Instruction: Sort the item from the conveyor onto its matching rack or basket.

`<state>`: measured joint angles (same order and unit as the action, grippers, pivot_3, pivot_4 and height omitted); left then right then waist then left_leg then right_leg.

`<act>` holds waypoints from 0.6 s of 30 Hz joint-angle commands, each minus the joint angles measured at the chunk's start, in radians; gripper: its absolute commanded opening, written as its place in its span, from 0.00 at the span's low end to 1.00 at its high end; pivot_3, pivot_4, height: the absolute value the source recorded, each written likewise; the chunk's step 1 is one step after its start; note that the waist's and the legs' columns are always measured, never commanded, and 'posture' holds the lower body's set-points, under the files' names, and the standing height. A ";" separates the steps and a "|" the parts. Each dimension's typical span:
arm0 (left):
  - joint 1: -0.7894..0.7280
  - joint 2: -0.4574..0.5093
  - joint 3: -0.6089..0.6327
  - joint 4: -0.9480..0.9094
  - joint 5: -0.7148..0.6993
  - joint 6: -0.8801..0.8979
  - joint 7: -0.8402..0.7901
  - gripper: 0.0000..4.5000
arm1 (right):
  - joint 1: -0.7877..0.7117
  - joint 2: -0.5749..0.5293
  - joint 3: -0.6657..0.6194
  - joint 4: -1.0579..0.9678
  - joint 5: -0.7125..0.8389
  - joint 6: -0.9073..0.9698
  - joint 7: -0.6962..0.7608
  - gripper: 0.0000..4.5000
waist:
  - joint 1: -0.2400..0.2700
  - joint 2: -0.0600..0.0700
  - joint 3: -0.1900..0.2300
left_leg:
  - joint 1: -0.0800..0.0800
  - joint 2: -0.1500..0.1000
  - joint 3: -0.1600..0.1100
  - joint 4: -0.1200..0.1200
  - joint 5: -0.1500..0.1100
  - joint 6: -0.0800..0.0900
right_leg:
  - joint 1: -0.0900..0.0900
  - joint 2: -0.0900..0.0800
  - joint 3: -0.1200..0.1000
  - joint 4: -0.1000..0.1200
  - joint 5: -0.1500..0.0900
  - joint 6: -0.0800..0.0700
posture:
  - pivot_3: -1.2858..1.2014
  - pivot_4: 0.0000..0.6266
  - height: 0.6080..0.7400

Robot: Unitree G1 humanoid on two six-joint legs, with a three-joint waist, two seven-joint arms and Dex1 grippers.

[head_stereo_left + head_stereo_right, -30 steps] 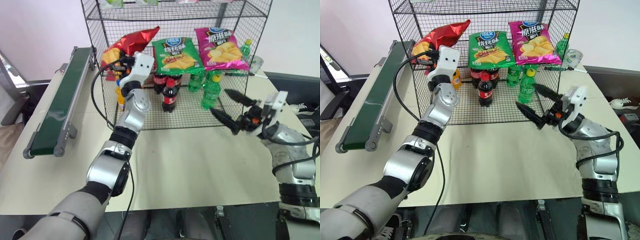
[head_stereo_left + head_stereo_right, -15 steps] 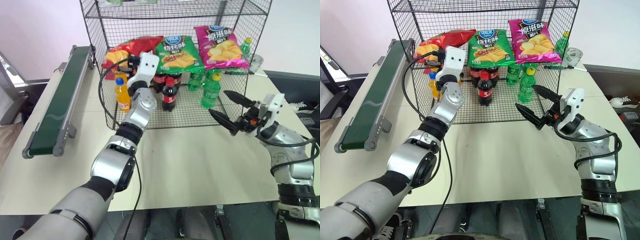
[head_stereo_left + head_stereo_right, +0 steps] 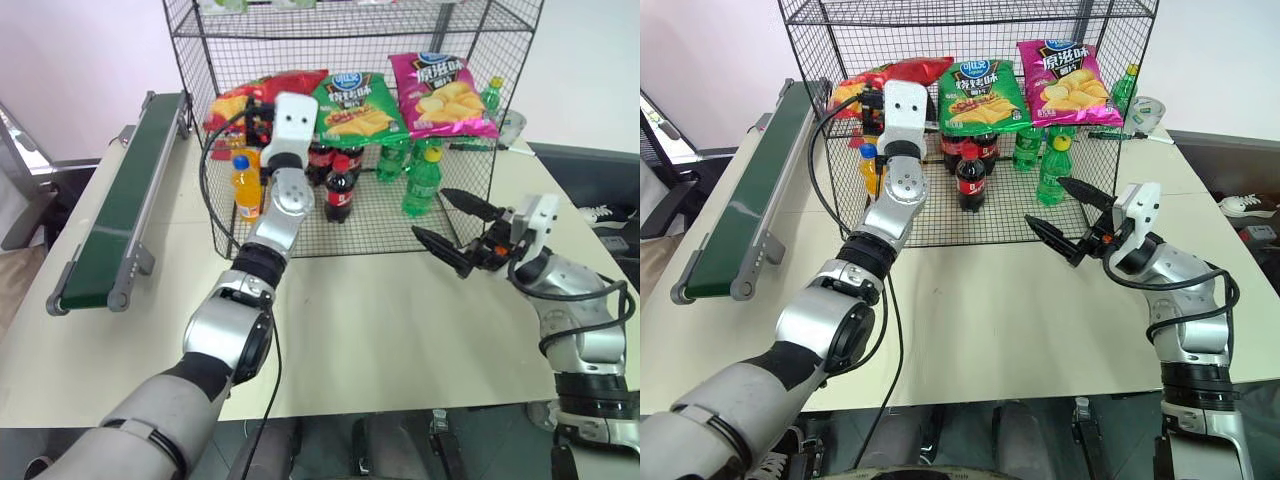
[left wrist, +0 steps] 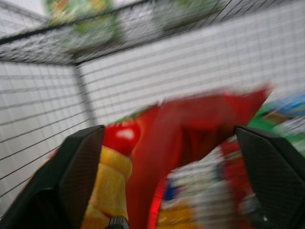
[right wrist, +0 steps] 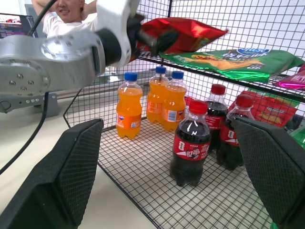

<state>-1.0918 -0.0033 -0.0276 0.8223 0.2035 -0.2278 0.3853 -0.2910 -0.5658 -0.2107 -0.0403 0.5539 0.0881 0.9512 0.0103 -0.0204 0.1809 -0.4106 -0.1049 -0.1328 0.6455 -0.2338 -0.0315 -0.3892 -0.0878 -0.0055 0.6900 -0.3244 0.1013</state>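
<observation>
On the middle tier of the black wire rack [image 3: 970, 30], at its left end, lies the red crisp bag [image 3: 902, 72], crumpled and partly propped, its tail lifted toward the green crisp bag [image 3: 982, 98] beside it. From the left wrist view the left pincer [image 4: 164, 176] stands with its fingers spread wide on either side of the bag, gripping nothing; the bag looks to sit on the shelf by its own weight. Next along the tier is the magenta crisp bag [image 3: 1067, 84]. Below stand orange soda bottles [image 5: 152, 102], cola bottles [image 5: 190, 143] and green bottles [image 3: 1052, 165]. The right pincer [image 3: 1070, 222] hangs open and empty over the desk [image 3: 990, 320], in front of the rack. The dark-green conveyor [image 3: 740, 200] runs along the desk's left side with nothing on it.

My worry is the way out. The bag sits near the shelf's front edge and between the fingers, so a finger catching its foil as the arm draws back could drag it off the tier onto the bottles. The wrist cable [image 3: 825, 130] hangs close to the mesh and might snag.
</observation>
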 commanded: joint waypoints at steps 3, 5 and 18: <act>0.105 0.045 -0.053 -0.192 -0.016 -0.059 -0.206 0.99 | 0.006 -0.006 -0.010 -0.045 0.006 -0.007 0.002 1.00 | -0.003 0.000 0.000 | 0.000 0.000 0.000 0.000 0.000 0.000 | 0.000 0.000 0.000 0.000 0.000 0.000 | 0.52 0.24 1.00; 0.146 0.065 -0.064 -0.239 0.001 -0.043 -0.231 0.99 | 0.005 -0.005 -0.009 -0.043 0.004 -0.009 0.002 1.00 | -0.004 0.000 0.000 | 0.000 0.000 0.000 0.000 0.000 0.000 | 0.000 0.000 0.000 0.000 0.000 -0.001 | 0.52 0.24 1.00; 0.376 0.224 -0.101 -0.558 0.007 -0.161 -0.481 0.99 | 0.009 -0.005 -0.004 -0.036 0.005 -0.010 0.010 1.00 | -0.002 0.002 -0.001 | 0.000 0.001 0.000 0.001 0.000 0.000 | 0.000 0.000 0.001 0.000 0.001 -0.001 | 0.52 0.24 1.00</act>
<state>-0.7410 0.1797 -0.1052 0.2999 0.1365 -0.3649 -0.0779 -0.2769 -0.5658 -0.2022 -0.0444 0.5533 0.0875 0.9576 0.0080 -0.0184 0.1798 -0.4101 -0.1042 -0.1330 0.6462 -0.2338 -0.0312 -0.3888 -0.0874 -0.0047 0.6904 -0.3233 0.1000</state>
